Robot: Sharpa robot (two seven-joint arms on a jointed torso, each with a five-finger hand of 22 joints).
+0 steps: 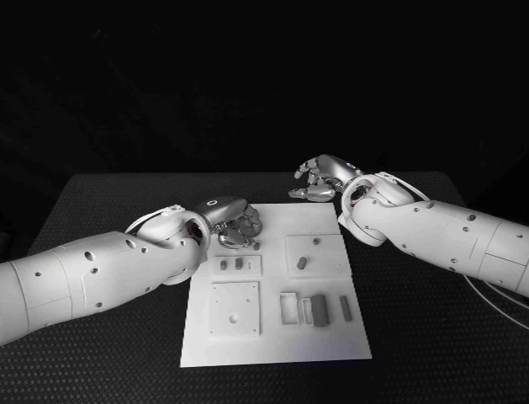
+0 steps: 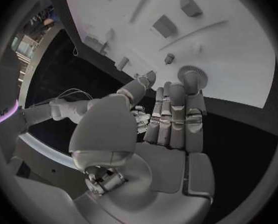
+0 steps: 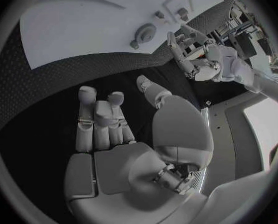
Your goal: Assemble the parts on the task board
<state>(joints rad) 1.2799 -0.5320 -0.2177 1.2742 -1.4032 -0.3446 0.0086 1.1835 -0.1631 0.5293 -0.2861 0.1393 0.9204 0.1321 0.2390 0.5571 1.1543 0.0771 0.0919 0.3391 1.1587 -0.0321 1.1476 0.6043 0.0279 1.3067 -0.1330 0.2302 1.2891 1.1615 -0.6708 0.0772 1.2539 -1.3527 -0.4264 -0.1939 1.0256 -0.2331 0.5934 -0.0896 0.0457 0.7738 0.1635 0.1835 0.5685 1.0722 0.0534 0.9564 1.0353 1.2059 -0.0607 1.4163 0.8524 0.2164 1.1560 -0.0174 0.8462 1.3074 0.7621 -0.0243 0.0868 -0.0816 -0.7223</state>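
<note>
The white task board [image 1: 277, 337] lies in the middle of the black table. My left hand [image 1: 233, 222] hovers over its far left corner, fingers curled and close together, thumb apart, holding nothing. Its fingertips [image 2: 188, 84] reach up to a round toothed part [image 2: 192, 77] lying on the board [image 2: 238, 59]; whether they touch it I cannot tell. A small peg [image 2: 169, 58] stands just beyond. My right hand [image 1: 319, 178] hangs over bare table past the board's far edge, its fingers [image 3: 98, 117] slightly bent and empty. The toothed part [image 3: 144, 33] and left hand [image 3: 198, 59] also show there.
Two small blocks [image 1: 231, 263] sit in a square recess nearer to me than my left hand, another block [image 1: 302, 262] and a peg [image 1: 316, 241] to their right. Near the front are a flat square plate [image 1: 234, 307] and some open boxes and bars [image 1: 319, 308] lying flat.
</note>
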